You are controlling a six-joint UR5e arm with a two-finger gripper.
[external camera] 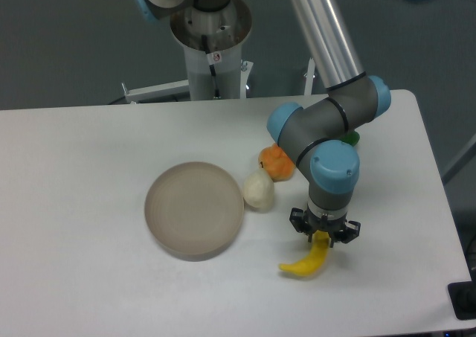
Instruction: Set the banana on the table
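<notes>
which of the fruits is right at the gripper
The banana: its upper end sits at the gripper, low right of the plate. The cream fruit and orange fruit lie together, up by the arm's elbow.

Banana top end hidden by end effector, finger gap indiscernible
</notes>
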